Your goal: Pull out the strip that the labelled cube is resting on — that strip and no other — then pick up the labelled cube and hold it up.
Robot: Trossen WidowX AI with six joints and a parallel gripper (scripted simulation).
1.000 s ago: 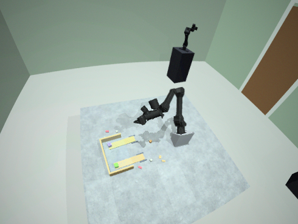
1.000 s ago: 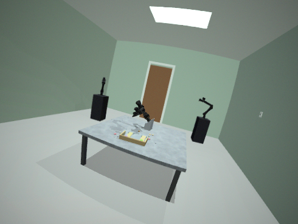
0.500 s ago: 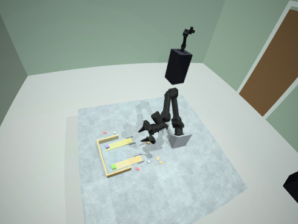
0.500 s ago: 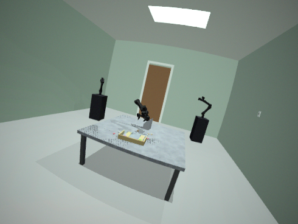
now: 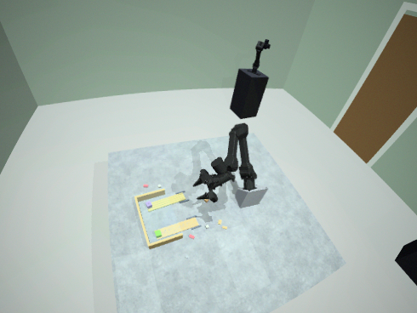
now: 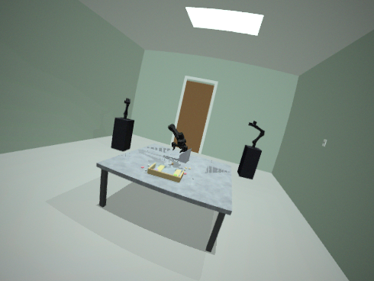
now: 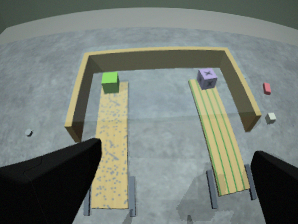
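Observation:
The labelled cube (image 5: 149,204) (image 7: 207,78) is purple with dark marks on its faces. It rests on the far end of the green-striped strip (image 5: 170,200) (image 7: 222,145). A plain green cube (image 5: 158,233) (image 7: 110,82) rests on the far end of the blue-speckled strip (image 5: 181,226) (image 7: 113,145). My gripper (image 5: 196,191) (image 7: 180,155) is open and empty. It hangs above the table, near the strips' near ends and away from both cubes. In the wrist view the striped strip lies toward the right finger and the speckled strip toward the left.
A three-sided wooden wall (image 5: 143,223) (image 6: 164,175) (image 7: 157,60) surrounds the cubes, open toward the arm. Low grey rails (image 7: 212,189) flank the strips' near ends. A red piece (image 5: 145,185) (image 7: 267,88) and a white piece (image 5: 159,185) (image 7: 270,118) lie outside; other small pieces lie nearer the arm.

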